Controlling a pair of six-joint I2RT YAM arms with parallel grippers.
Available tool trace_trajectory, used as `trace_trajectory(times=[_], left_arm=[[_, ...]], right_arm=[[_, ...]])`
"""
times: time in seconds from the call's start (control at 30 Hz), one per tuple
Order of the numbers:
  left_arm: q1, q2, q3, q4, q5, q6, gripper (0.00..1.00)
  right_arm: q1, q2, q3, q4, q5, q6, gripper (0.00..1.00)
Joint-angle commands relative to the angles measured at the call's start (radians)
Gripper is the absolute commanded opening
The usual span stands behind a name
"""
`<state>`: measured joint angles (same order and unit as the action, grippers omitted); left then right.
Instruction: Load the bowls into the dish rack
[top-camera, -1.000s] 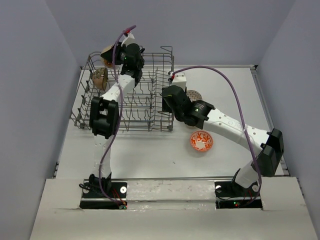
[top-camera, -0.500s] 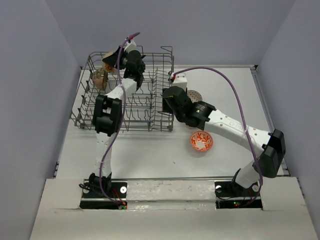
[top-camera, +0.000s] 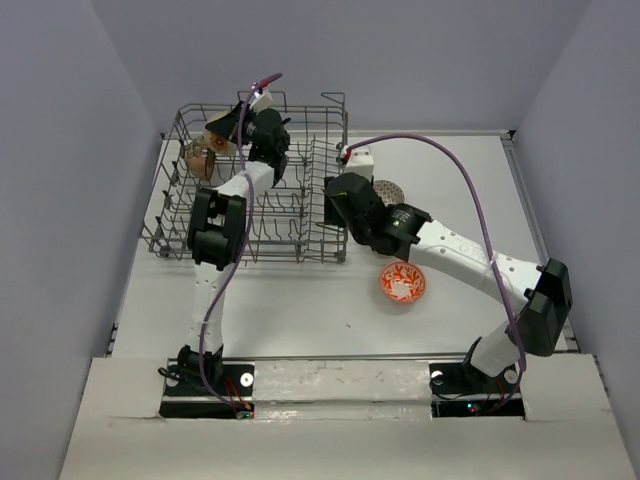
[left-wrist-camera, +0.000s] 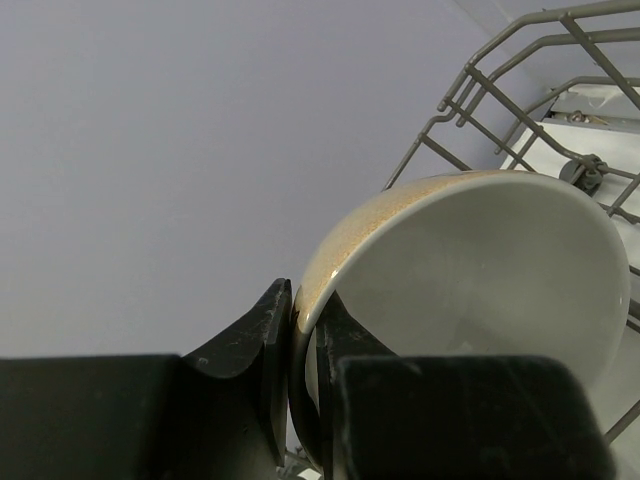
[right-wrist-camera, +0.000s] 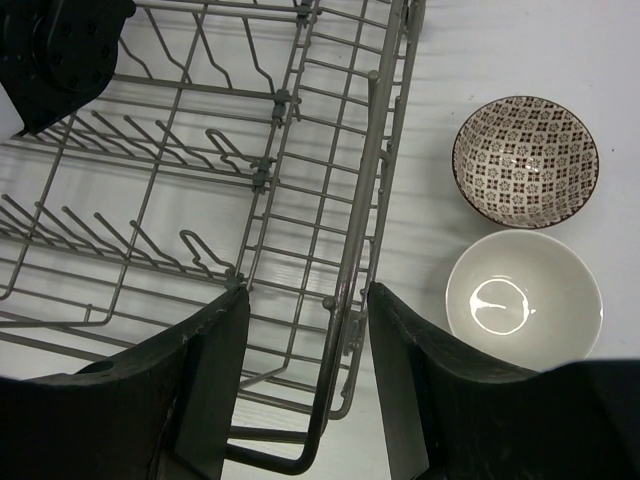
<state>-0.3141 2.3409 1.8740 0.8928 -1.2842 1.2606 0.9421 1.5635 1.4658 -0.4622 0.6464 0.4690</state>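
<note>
So we've got the big pale surface (top-camera: 300, 310) with the grey wire dish rack (top-camera: 285, 222) sitting on its far-left part, easily the largest thing on there. The left arm (top-camera: 212, 235) reaches up and over the rack to its far-left corner, and the right arm (top-camera: 470, 262) stretches across from the right towards the rack's right wall. The left hand (left-wrist-camera: 305, 315) is pinching the rim of the brown bowl with the cream inside (left-wrist-camera: 470, 280), one finger on the speckled brown outside and the other on the cream inside, pressed tight on the wall between them. That bowl is tipped up on edge, held in the air by the rack's far-left corner with the raised wire side just behind it. The right hand (right-wrist-camera: 300, 385) is about half open and holds nothing; it hovers above the rack's right wall, one finger over the tines and one over the bare surface. Just below the held bowl, another bowl (top-camera: 197, 158) stands among the tines in the far-left corner, and it looks tan-brown from the top view. Outside the rack, the patterned bowl (right-wrist-camera: 525, 160) and a plain white bowl (right-wrist-camera: 523, 300) sit upright just beside each other, near the right wall. The orange-red bowl (top-camera: 402, 283) sits upright a bit nearer to the arm bases, apart from the rack.
</note>
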Motion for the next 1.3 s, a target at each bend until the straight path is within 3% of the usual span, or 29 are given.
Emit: trace_trajectory(times=[0.0,1.27], left_arm=[[0.007,-0.029,0.002,0.130,0.008,0.025,0.00],[0.047,0.051,-0.053,0.353,0.046,0.212,0.00]], right_arm=[[0.003,-0.037,-0.009,0.051,0.004,-0.004,0.57],[0.003,-0.005,0.008,0.063,-0.014,-0.030,0.57]])
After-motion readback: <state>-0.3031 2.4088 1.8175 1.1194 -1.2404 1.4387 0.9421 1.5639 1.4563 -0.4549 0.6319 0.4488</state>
